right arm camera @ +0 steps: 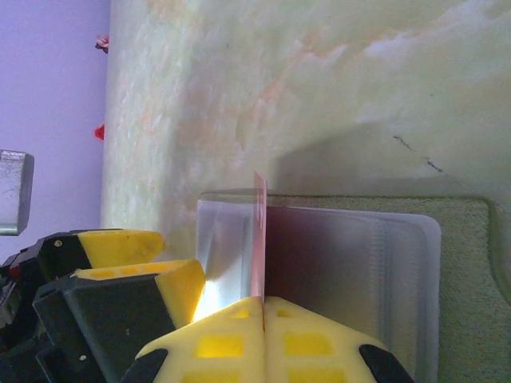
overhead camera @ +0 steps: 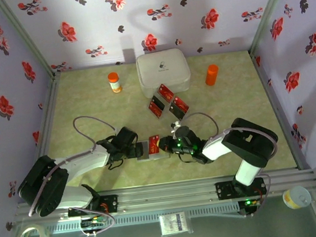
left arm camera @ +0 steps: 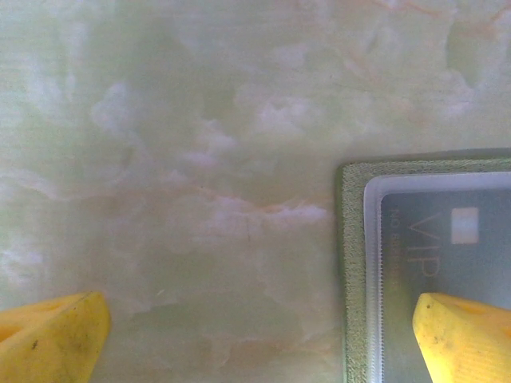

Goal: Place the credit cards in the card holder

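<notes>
- Top view: the card holder (overhead camera: 148,152) lies open on the table (overhead camera: 248,120), about midway between the left and right edges and closer to the near edge.
- The left gripper (overhead camera: 137,150) reaches it from the left and the right gripper (overhead camera: 165,146) from the right. The right one holds a red card (overhead camera: 154,144) over the holder.
- Loose cards (overhead camera: 165,92), red and black, lie near the middle of the table, just in front of a white case (overhead camera: 163,70) at the far edge.
- An orange bottle (overhead camera: 114,82) stands left of the case and an orange tube (overhead camera: 212,74) stands right of it.
- Left wrist view: the left gripper (left arm camera: 259,343) has its jaws spread wide, with bare table and the edge of the card holder between them.
- Its right fingertip (left arm camera: 467,335) sits over the card holder (left arm camera: 349,279), whose green border frames a clear sleeve. A dark card (left arm camera: 435,239) marked VIP lies under that sleeve.
- Whether the fingertip touches the sleeve I cannot tell.
- Right wrist view: the right gripper (right arm camera: 263,307) has its yellow fingers pressed together, pinching the red card (right arm camera: 259,231).
- The card stands on edge over the pale sleeve of the card holder (right arm camera: 359,255), and the holder's green cover shows at the right.
</notes>
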